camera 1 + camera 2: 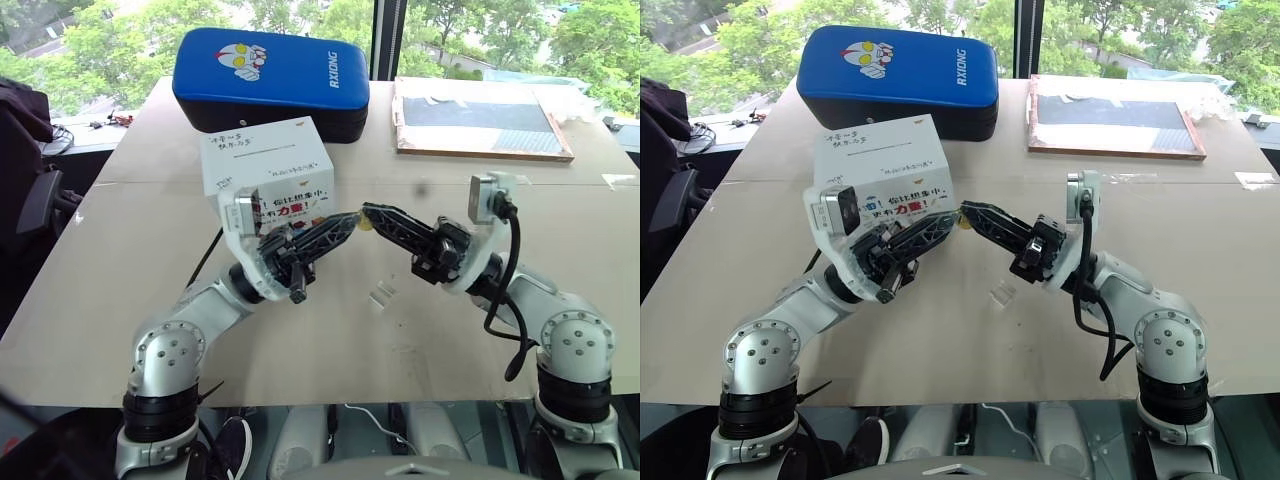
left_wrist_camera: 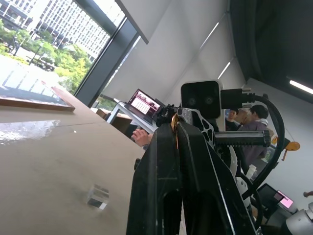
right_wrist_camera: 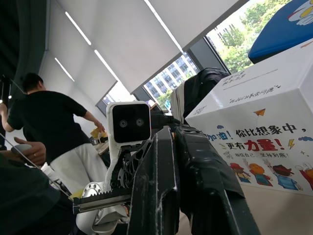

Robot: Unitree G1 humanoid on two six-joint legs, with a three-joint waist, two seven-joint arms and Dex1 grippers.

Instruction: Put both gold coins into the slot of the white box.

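The big tan table (image 1: 330,330) spreads out under my arms, and at its far edge lies the blue padded cushion (image 1: 270,80) with a cartoon figure on its top. To the right of that sits a flat wooden-framed board (image 1: 480,118). Nearer to me, just in front of the cushion, stands the white box (image 1: 262,160), handwriting on its top face and colourful lettering with little cartoon figures on the side facing me. A thin straight line runs across that top face among the writing, which I take for the slot (image 1: 262,147).

Now my arms. My left gripper (image 1: 350,222) reaches in from the left, raised above the table right in front of the box's printed side, and my right gripper (image 1: 368,214) comes in from the right to meet it. The two sets of tips are practically touching. Both pairs of fingers are pressed together, and between the meeting tips there is a small glint of gold: one gold coin (image 1: 366,227), pinched at the junction. Which gripper truly has it I cannot tell; both close on that spot.

Down on the table below my right gripper rests a small clear plastic holder (image 1: 384,293).
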